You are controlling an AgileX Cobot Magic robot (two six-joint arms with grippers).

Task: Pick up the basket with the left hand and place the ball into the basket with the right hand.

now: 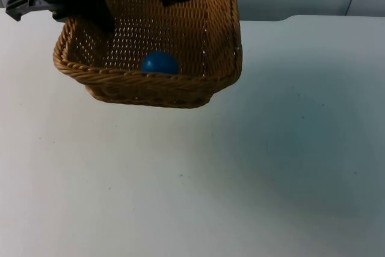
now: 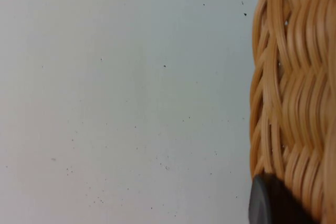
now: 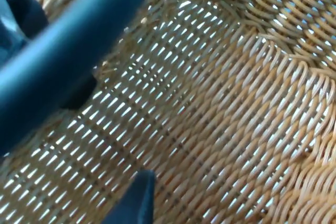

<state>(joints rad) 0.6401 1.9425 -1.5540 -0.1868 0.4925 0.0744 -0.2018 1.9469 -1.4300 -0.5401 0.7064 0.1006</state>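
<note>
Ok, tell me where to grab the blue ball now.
Take the blue ball across its round middle, coming straight down through the open top of the basket; it lies against the near wall, so side approaches look blocked.

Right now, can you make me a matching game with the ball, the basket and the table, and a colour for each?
Things:
1. ball
2. basket
3. table

Colours:
A. white
B. blue
C. tan wicker

Pairs: 1-B, 2-C, 3-A. The ball lies inside the basket, which hangs lifted above the table.
</note>
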